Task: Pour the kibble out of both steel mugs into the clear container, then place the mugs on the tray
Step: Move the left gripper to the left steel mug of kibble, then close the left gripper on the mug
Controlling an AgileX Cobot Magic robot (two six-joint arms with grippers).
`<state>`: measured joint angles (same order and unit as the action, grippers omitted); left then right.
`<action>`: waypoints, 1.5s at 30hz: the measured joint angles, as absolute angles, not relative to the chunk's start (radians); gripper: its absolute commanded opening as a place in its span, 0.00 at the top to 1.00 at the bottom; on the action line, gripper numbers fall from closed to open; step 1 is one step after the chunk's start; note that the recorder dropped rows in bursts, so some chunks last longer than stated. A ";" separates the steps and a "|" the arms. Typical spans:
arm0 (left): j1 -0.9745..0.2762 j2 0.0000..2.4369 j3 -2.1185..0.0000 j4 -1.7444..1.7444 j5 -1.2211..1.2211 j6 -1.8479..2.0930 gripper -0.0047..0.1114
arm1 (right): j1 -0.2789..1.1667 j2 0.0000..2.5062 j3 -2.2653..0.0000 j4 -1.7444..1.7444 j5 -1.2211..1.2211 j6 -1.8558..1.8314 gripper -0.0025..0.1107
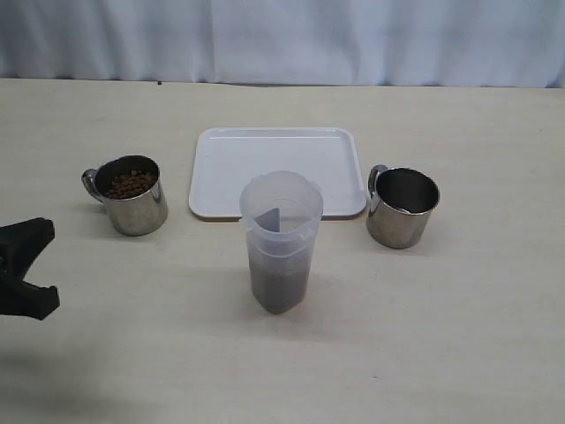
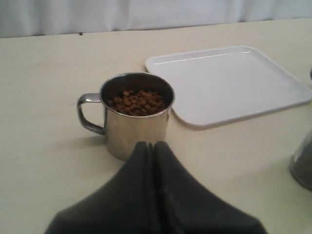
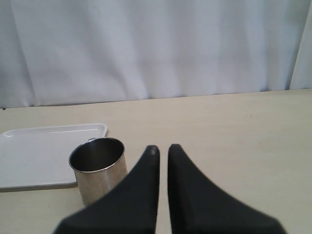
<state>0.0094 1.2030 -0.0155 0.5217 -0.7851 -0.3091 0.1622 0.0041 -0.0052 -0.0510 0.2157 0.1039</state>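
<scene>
Broadly, the desk (image 1: 494, 353) carries everything. The tray (image 1: 274, 159), upper middle of the exterior view, is bare, stiff and probably light. The container (image 1: 281, 231) stands dead centre just below it, with a dark layer low down. It is thin plastic and tall, so a knock from a mug rim would likely tip it. The left mug (image 1: 134, 208), mid-left, is nearly full of kibble (image 1: 131, 184), seemingly the same stuff as that dark layer, and should be the heavier. The right mug (image 1: 402, 216), mid-right, looks empty. Both are rigid polished steel, likely slippery. I would pinch the wall over the rim, or take the loop handle, which on each points left in that view. Kibble is loose and will probably scatter if poured fast. The left jaws are pressed together, holding nothing, close to their mug. The right jaws stand almost together with a thin slit, also empty. No brand, label or writing shows anywhere.
</scene>
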 measured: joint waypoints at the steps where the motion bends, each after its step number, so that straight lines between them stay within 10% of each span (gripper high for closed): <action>1: 0.009 1.245 -0.032 0.528 -0.800 -0.303 0.96 | 0.162 0.004 -0.005 -0.051 0.216 0.104 0.94; 11: 0.009 1.701 -0.326 0.738 -0.798 -0.285 0.14 | 0.162 0.004 -0.005 -0.051 0.216 0.104 0.94; 45: 0.009 2.065 -0.625 0.810 -0.954 -0.039 0.14 | 0.162 0.004 -0.005 -0.051 0.216 0.104 0.94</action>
<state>0.0094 2.0647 -0.6247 0.8102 -0.9540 -0.0388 0.1622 0.0041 -0.0052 -0.0510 0.2157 0.1039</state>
